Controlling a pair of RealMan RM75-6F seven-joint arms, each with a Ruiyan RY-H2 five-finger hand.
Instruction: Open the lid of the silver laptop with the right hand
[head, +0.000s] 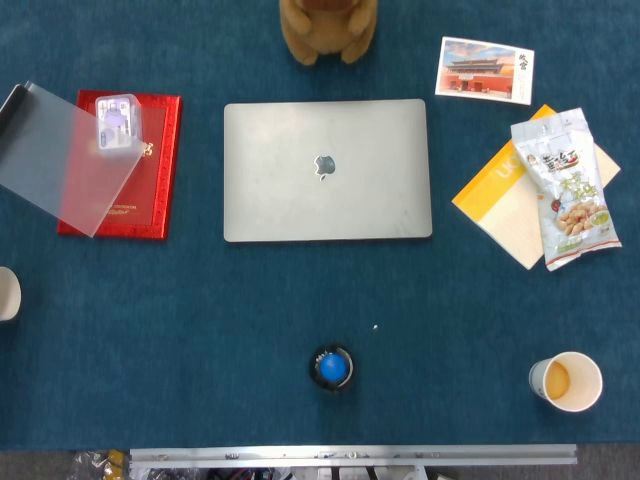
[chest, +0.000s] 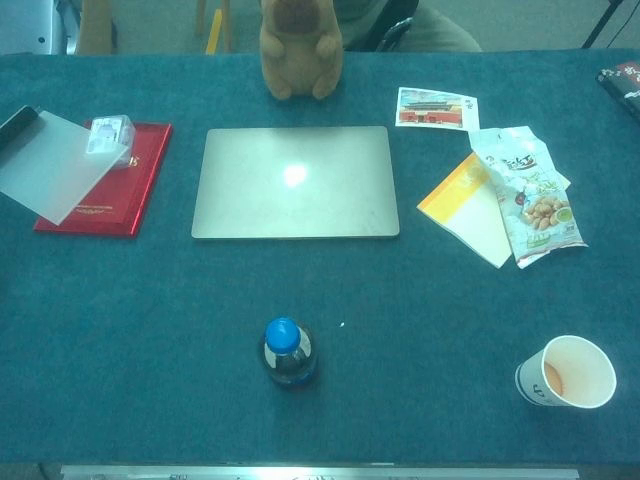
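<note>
- head view: silver laptop (head: 327, 170) lies shut, flat on blue table (head: 200, 320).
- blue-capped bottle (head: 333, 368) stands well apart, nearer the robot.
- neither hand visible; state unknown.

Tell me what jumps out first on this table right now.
The closed silver laptop lies flat at the table's centre, a brown plush toy just behind it. Left of it sits a red book under a frosted sheet; nearer the robot stands a blue-capped bottle. Neither robot hand is in view.
</note>
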